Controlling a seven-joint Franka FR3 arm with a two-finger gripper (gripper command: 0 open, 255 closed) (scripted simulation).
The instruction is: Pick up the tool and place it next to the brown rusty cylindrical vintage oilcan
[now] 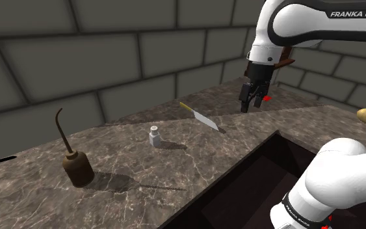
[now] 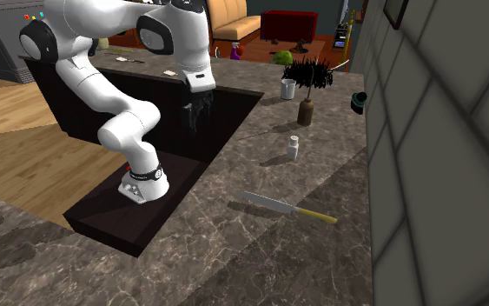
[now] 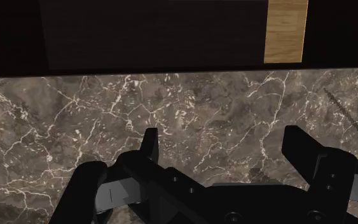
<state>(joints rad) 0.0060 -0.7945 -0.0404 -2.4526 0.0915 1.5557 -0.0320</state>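
Note:
The tool is a knife [image 1: 201, 117] with a yellow handle and a grey blade, lying flat on the marble counter [image 1: 129, 162]. In the second exterior view the knife [image 2: 277, 207] lies nearer the stone wall. A brown oilcan [image 1: 77, 166] with a long curved spout stands upright at the shoulder view's left; the oilcan [image 2: 306, 110] is far from the knife. My gripper [image 1: 248, 104] hangs above the counter, to the right of the blade tip and apart from it. In the wrist view the gripper [image 3: 225, 149] is open, with bare marble between its fingers.
A small white shaker [image 1: 154, 136] stands between knife and oilcan. A dark sunken recess [image 1: 240, 188] holding my stand borders the counter. A white cup [image 2: 288, 89] and a black spiky plant [image 2: 307, 74] stand beyond the oilcan. A stone wall [image 1: 110, 52] backs the counter.

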